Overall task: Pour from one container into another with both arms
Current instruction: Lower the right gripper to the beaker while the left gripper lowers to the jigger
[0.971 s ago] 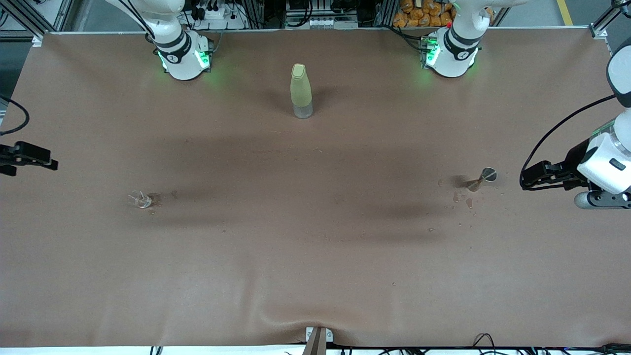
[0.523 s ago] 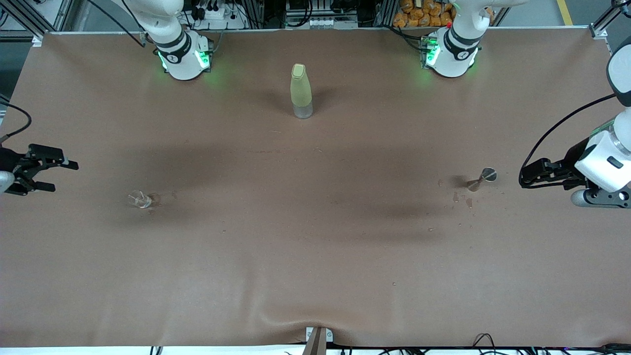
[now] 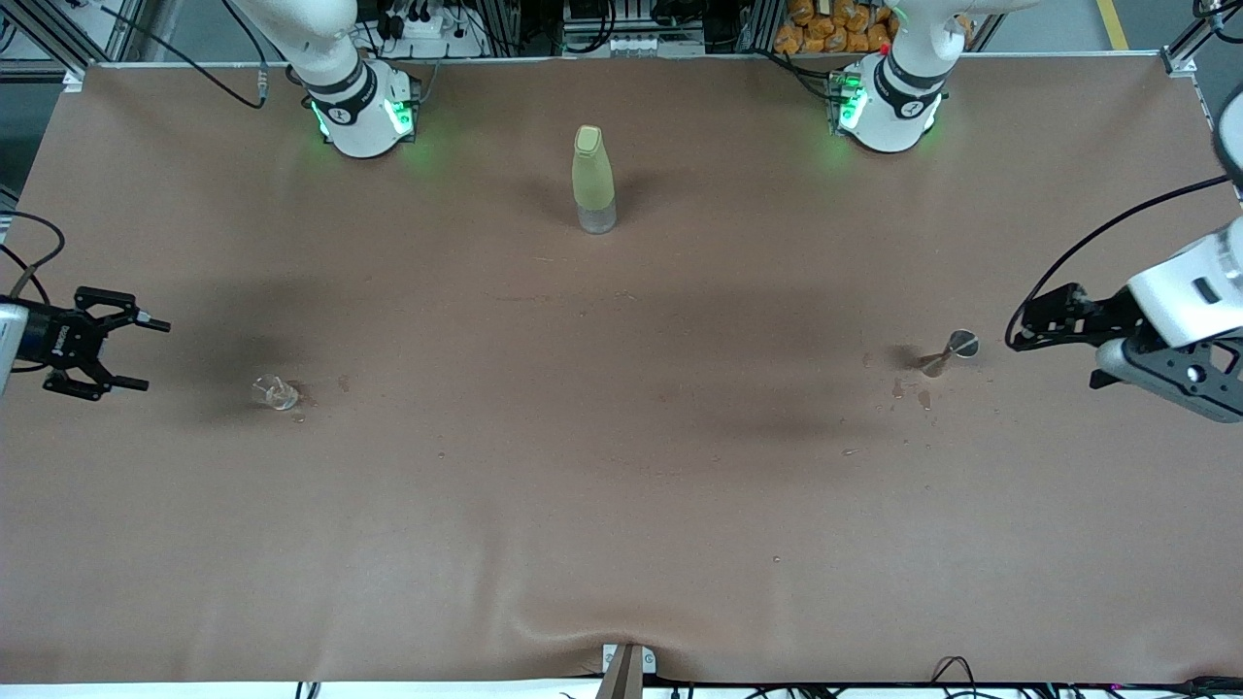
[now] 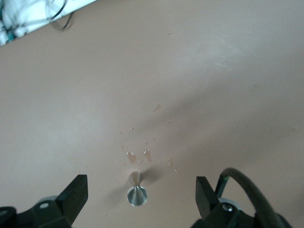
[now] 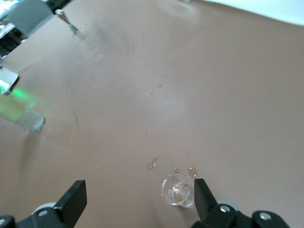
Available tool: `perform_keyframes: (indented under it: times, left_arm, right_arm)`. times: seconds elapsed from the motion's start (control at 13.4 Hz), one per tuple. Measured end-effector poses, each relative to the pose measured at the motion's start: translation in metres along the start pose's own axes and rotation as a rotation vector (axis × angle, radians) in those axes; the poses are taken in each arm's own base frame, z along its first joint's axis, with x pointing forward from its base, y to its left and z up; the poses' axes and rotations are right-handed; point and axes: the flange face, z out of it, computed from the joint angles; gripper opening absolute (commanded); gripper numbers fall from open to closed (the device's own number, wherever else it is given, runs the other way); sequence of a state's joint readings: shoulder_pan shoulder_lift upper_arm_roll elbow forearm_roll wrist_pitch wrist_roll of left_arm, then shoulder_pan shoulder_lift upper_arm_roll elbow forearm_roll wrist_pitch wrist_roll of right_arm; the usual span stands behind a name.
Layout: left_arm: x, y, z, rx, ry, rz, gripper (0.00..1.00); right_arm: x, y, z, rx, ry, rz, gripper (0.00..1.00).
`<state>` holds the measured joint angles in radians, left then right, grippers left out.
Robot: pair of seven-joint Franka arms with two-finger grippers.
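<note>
Front view: both pincers are spread wide, the right pincer (image 3: 136, 354) near the clear glass (image 3: 275, 393), the left pincer (image 3: 1020, 330) near the metal funnel (image 3: 950, 350).

Brown-covered table (image 3: 621, 485), cluttered racks (image 3: 621, 24) along its edge.

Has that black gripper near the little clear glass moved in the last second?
Yes. The right gripper has come in from the table's edge toward the small clear glass, which stayed put. It is open and empty.
</note>
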<state>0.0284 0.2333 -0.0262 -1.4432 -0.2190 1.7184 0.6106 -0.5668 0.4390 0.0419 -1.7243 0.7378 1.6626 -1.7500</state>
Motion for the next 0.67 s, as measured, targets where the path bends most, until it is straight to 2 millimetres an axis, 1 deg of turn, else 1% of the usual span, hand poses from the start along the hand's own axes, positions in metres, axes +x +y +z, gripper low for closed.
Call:
perform_keyframes:
  times: [0.15,0.3,0.37,0.52,0.67]
  left_arm:
    - [-0.016,-0.024,-0.002,-0.047,0.037,0.131,1.0]
    - [-0.033,-0.052,0.006,-0.074,0.05,0.266,1.0]
    - [-0.041,-0.064,0.014,-0.085,0.048,0.32,1.0]
    - [-0.057,-0.088,0.032,-0.144,0.074,0.371,1.0]
    - [-0.08,-0.112,0.049,-0.246,0.133,0.471,1.0]
  right_arm:
    - [-0.035,0.013,0.018,0.043,0.106,-0.118,1.0]
    - [-0.07,0.025,0.043,0.062,0.202,-0.252,1.0]
    - [-0.084,0.029,0.056,0.075,0.25,-0.304,1.0]
    - [-0.104,0.036,0.08,0.087,0.315,-0.384,1.0]
    - [-0.116,0.04,0.097,0.082,0.362,-0.421,1.0]
